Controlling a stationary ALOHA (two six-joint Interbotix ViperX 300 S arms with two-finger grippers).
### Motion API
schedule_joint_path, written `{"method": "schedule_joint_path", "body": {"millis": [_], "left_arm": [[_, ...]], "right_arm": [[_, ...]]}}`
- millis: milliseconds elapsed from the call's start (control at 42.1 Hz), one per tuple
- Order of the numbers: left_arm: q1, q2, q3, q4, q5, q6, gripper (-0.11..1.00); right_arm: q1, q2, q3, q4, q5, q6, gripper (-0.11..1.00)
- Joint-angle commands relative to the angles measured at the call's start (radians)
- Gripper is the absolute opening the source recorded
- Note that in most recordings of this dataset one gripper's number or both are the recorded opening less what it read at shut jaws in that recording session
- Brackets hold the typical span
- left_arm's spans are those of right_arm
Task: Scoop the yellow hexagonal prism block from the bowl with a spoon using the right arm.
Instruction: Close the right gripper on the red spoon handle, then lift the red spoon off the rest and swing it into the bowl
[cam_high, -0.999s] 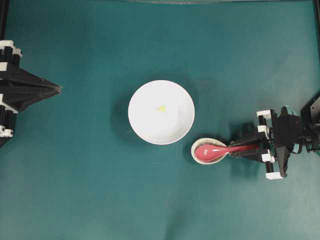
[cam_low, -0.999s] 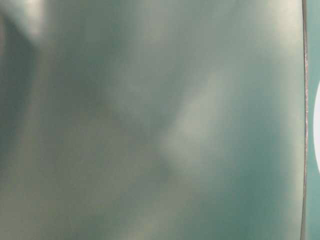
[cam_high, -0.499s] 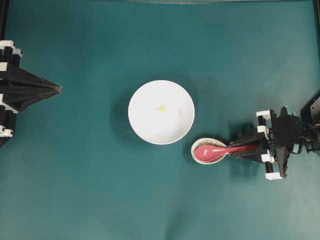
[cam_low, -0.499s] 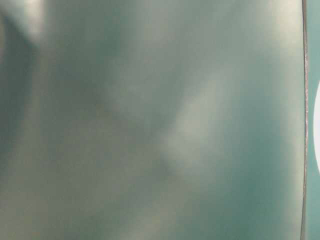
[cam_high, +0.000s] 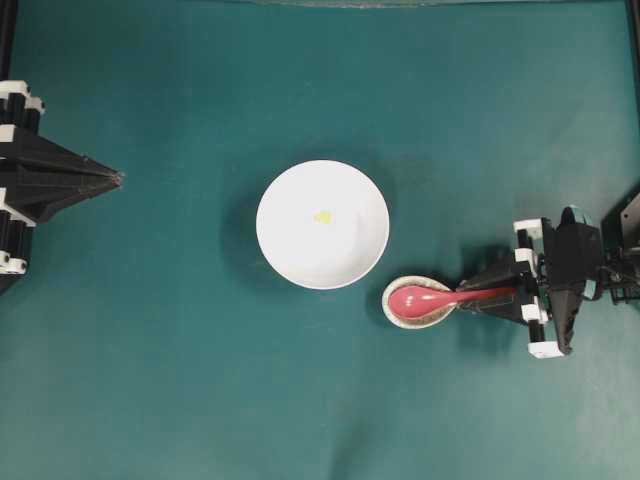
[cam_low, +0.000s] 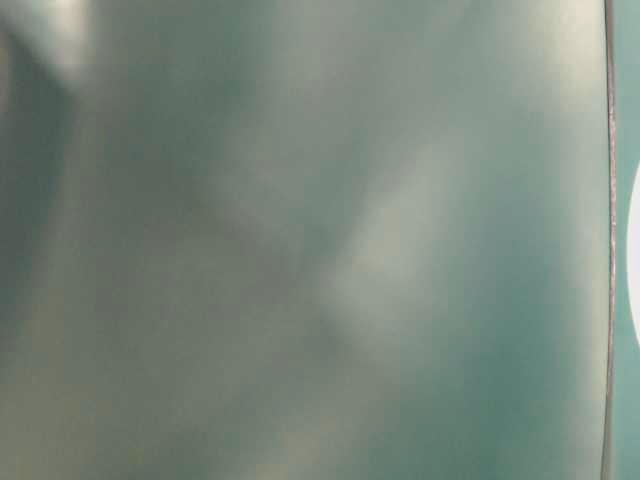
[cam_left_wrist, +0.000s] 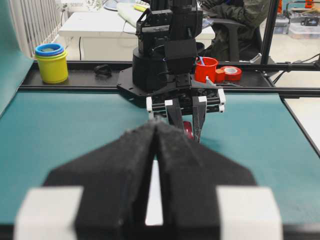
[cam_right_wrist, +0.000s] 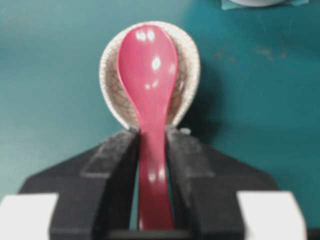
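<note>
A teal table (cam_high: 200, 380) bore, at its centre, the white bowl (cam_high: 300, 255), with the tiny yellow block (cam_high: 322, 216) lying inside it just above and left of the bowl's middle. The left gripper (cam_high: 112, 179) rested at the left edge, well apart from the bowl, its jaws pressed together on nothing. The right gripper (cam_right_wrist: 152, 150) was clamped on the handle of the red spoon (cam_right_wrist: 149, 75), one pad against each side, while the spoon's bowl lay in the speckled rest (cam_right_wrist: 189, 75) just below and right of the bowl.
</note>
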Motion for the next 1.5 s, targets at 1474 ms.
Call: {"method": "schedule_joint_path", "body": {"millis": [1474], "left_arm": [[0.0,0.009,-0.015,0.003,-0.011,0.002,0.0]], "right_arm": [[0.003,-0.044,-0.003,0.0,0.04,-0.098,0.38]]}}
